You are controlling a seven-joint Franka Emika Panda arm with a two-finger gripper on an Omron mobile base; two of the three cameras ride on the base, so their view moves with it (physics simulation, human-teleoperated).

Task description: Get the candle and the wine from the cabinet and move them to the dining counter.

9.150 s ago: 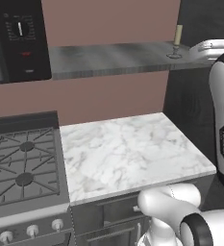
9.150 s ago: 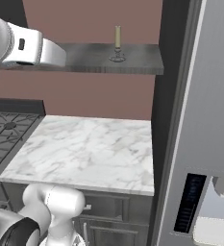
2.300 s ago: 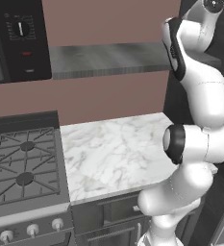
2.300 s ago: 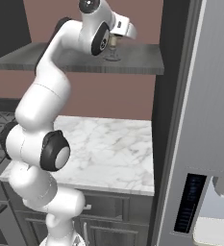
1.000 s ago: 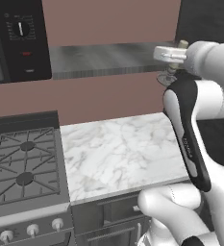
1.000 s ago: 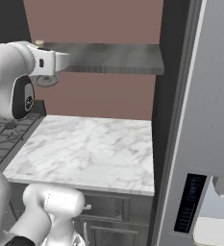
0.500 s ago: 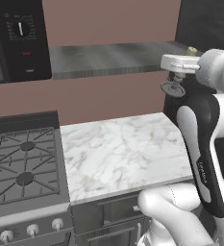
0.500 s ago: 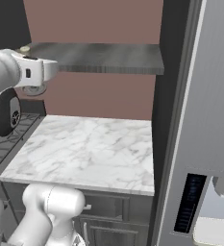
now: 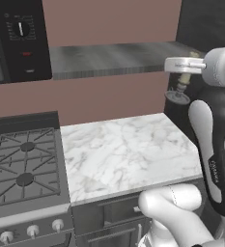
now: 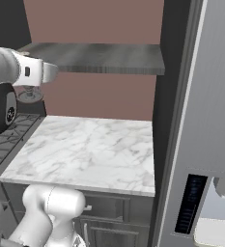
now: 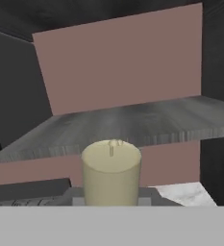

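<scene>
The candle [image 9: 185, 80] is cream-coloured and hangs in the air in front of the right end of the cabinet [image 9: 114, 55], its round grey holder base [image 9: 176, 97] below it. My gripper [image 9: 184, 73] is shut on the candle from the side. In the right base view the gripper [image 10: 30, 86] is at the far left with the holder base [image 10: 30, 95] under it. The hand view looks over the candle [image 11: 111, 170] at the grey streaked cabinet [image 11: 132, 124] behind. The wine and the dining counter are out of view.
A small marble top [image 9: 128, 154] lies below the cabinet, next to the gas stove [image 9: 22, 164]. A black microwave [image 9: 17, 38] hangs at the upper left. A tall grey fridge [image 10: 205, 120] stands on the right beside a dark wall panel [image 10: 174, 72].
The hand has drawn back from the cabinet with the candle in it, dropping a little below the shelf edge. The jaws have stayed shut.
</scene>
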